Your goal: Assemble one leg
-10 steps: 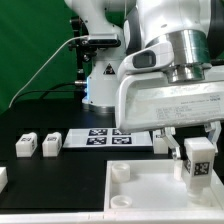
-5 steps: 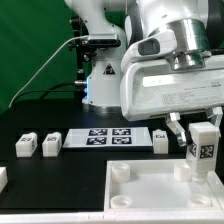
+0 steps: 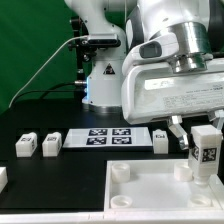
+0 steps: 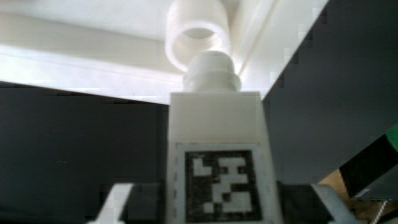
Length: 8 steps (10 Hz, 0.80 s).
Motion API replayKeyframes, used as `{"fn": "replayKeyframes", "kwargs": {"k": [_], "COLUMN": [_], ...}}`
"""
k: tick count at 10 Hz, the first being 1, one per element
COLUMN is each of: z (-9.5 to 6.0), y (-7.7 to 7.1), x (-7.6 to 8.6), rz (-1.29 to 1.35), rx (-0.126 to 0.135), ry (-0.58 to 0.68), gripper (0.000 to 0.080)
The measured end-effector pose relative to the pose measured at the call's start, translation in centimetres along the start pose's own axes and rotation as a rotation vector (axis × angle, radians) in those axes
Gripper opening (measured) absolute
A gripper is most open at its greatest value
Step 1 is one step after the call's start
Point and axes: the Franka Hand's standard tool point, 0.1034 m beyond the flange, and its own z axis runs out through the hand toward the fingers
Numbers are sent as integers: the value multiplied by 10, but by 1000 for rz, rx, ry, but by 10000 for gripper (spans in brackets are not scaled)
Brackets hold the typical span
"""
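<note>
My gripper (image 3: 205,128) is shut on a white leg (image 3: 206,150) with a black-and-white tag on its face. It holds the leg upright over the near right corner of the large white slab (image 3: 150,190). In the wrist view the leg (image 4: 221,150) fills the middle between my two fingers (image 4: 125,198), and its round peg points at a round corner socket (image 4: 199,40) of the slab. Two more legs (image 3: 25,146) (image 3: 51,144) lie on the black table at the exterior view's left, and another (image 3: 161,141) lies by the marker board.
The marker board (image 3: 106,138) lies flat behind the slab. A white piece (image 3: 3,178) lies at the exterior view's left edge. A near corner socket (image 3: 119,172) rises from the slab. The robot base (image 3: 100,70) stands at the back.
The gripper with the leg moved toward the exterior view's right and slightly up over the last second; in the last half second it has barely moved.
</note>
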Motion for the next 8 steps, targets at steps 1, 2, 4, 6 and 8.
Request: {"fn": "replayKeyframes", "kwargs": {"k": [1, 2, 4, 6, 8], "z": [7, 15, 19, 20, 20], "y": [5, 8, 8, 5, 7], "x": [-3, -4, -2, 0, -1], "rz": [-1, 2, 3, 1, -5], "rx": [-3, -4, -5, -5, -7], "ry": [-5, -8, 13, 33, 41], "gripper": [291, 291, 291, 291, 291]}}
